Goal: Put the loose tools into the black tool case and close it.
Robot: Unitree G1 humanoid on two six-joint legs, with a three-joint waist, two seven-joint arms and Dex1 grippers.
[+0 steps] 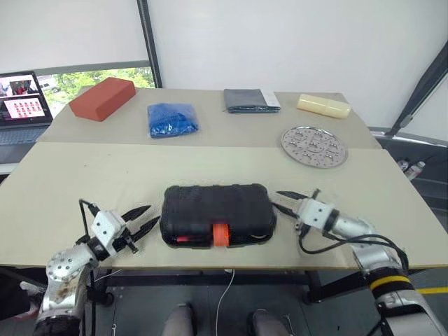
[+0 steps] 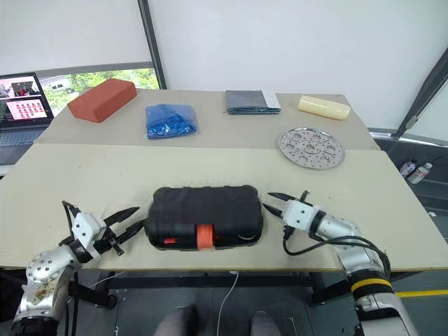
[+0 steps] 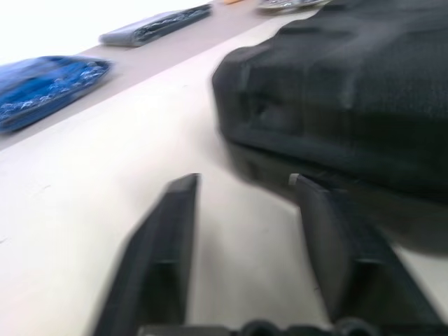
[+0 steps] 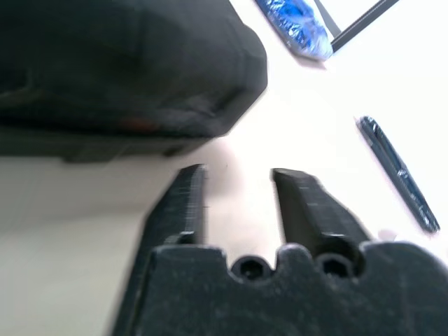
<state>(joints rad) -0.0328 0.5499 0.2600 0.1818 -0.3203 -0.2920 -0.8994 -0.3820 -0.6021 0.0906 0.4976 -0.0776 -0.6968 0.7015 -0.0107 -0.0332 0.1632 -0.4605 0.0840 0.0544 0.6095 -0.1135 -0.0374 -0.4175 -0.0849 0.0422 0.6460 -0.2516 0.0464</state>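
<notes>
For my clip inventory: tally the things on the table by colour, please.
Black: 1, the tool case with an orange latch
Red: 1, the brick-like block
Blue: 1, the crumpled bag
Grey: 1, the folded cloth
Cream: 1, the oblong block
Silver: 1, the round perforated plate
Total: 6

The closed black tool case (image 1: 217,212) hides its contents; only slivers of orange show at its front seam. The laptop (image 1: 21,105) is cut off by the edge.

Bright even daylight, soft shadows, both wrist views blurred
</notes>
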